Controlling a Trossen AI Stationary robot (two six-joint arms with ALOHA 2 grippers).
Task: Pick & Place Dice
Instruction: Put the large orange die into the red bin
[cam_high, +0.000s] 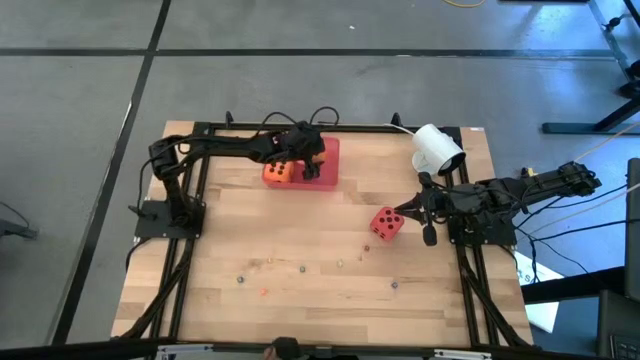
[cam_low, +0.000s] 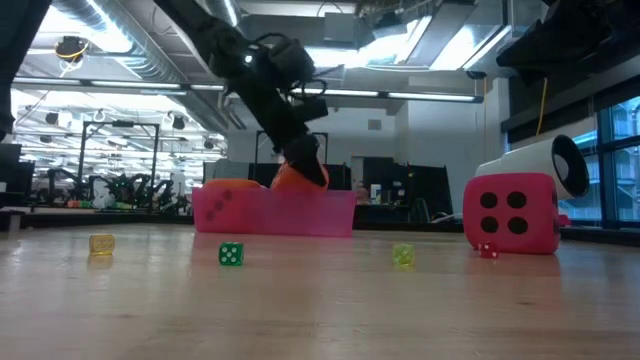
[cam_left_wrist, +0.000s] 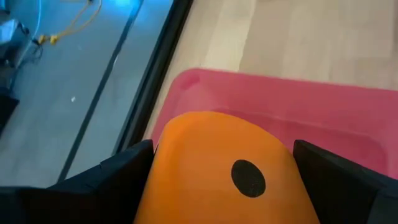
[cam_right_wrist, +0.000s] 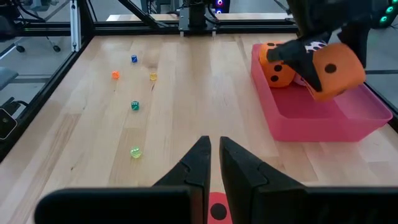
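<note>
The wooden table (cam_high: 300, 300) fills the space between the two dark arms. Toward its far edge sits the pink-red tray (cam_right_wrist: 323, 121), and the left arm reaches out over it. The left gripper (cam_high: 305, 160) hangs above the tray with its fingers (cam_left_wrist: 109, 177) spread wide around an orange die (cam_right_wrist: 336, 71), one finger on either side of it, so the cube is held just over the tray's inside. A second orange die (cam_right_wrist: 277, 68) already lies in the tray at its left end, close beside the held one. The red die (cam_high: 387, 224) stands alone on the bare wood, well apart from the tray, near the right side of the table. The right gripper (cam_right_wrist: 211, 155) waits well above that red die with its fingers drawn nearly together and nothing between them. Smallest of all, tiny coloured dice (cam_right_wrist: 134, 105) lie scattered across the front half of the table, green, yellow, orange and blue among them.
</note>
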